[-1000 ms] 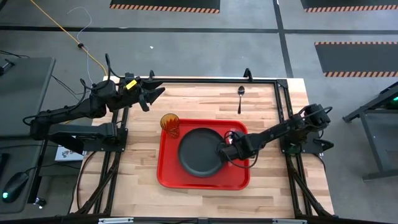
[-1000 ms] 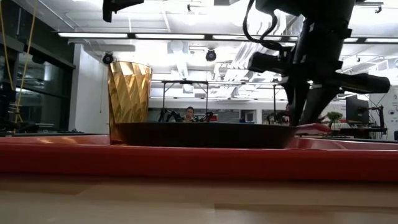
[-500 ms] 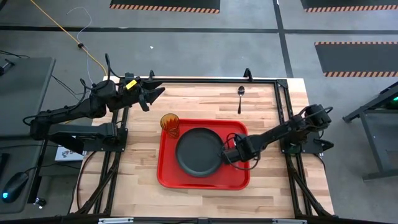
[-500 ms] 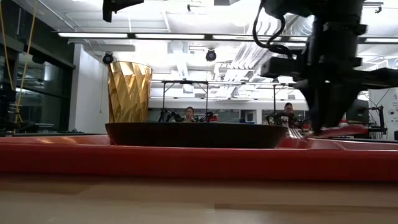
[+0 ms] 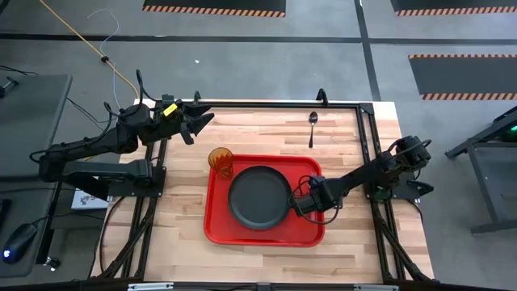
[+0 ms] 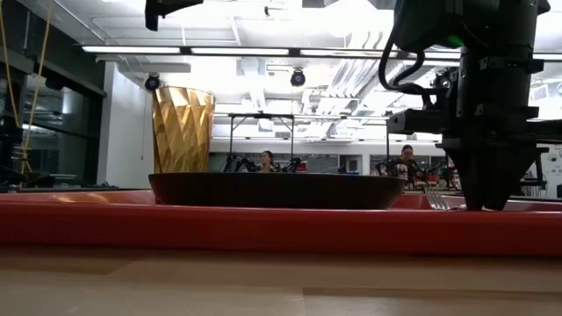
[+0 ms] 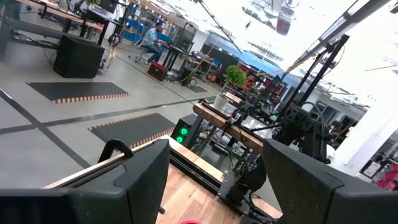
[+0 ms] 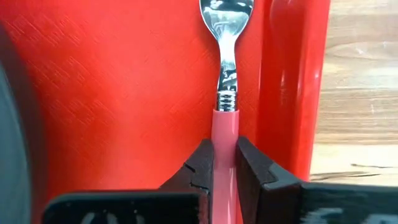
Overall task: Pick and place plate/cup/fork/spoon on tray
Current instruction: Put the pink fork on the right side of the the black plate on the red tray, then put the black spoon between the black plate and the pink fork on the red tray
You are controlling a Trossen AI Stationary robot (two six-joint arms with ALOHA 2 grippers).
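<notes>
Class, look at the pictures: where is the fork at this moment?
The fork is on the tray, near its right rim beside the plate; the right gripper grips its pink handle, as the right wrist view shows.

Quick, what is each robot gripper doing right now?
Left gripper: open, holding nothing, up at the table's far left corner.
Right gripper: closed on the fork, low over the tray.

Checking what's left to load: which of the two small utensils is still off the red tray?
The dark metal spoon, lying on the bare wood beyond the red plastic tray. The pink-handled fork is on the tray, gripped by the right claw.
</notes>
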